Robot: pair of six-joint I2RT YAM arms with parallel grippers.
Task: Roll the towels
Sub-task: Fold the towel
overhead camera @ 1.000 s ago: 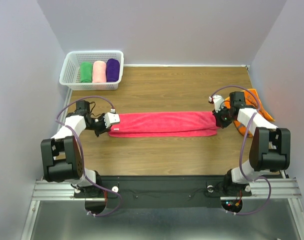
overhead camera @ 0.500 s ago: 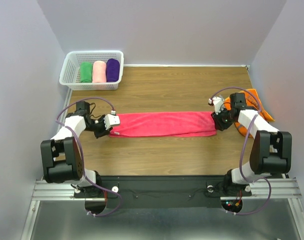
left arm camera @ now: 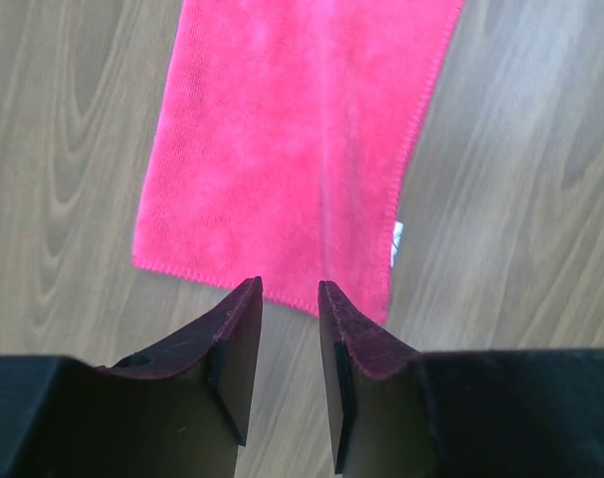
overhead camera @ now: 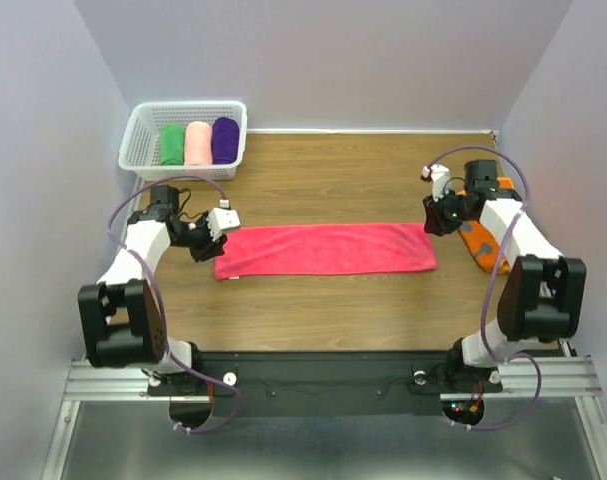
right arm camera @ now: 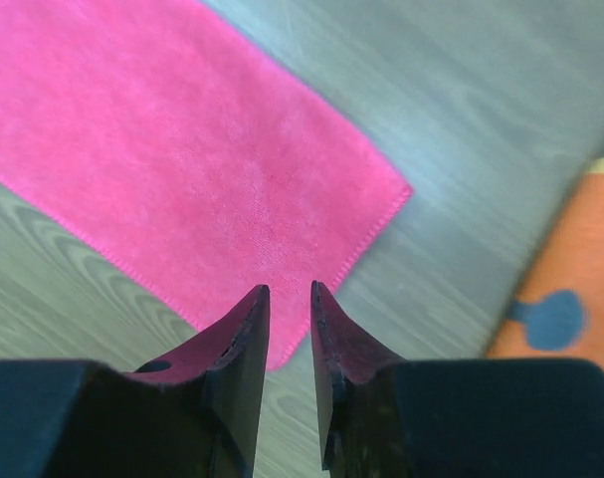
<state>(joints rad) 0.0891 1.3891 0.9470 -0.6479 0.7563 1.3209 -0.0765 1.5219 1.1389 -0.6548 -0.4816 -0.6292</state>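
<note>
A wooden table (overhead camera: pixel 323 190) fills the middle of the booth, brown and faintly glossy, its grain running side to side. In its far left corner sits a white plastic basket (overhead camera: pixel 135 140) with latticed walls (pushed close to the left wall (overhead camera: pixel 33 150)). Plain pale panels close the space in, with a back wall (overhead camera: pixel 323 60) and a right wall (overhead camera: pixel 573 120) as well. Along the table's near edge lies a black plate (overhead camera: pixel 323 368), silver rails (overhead camera: pixel 103 380) stick out at either end, and below them is a dull grey metal sheet (overhead camera: pixel 323 440).
</note>
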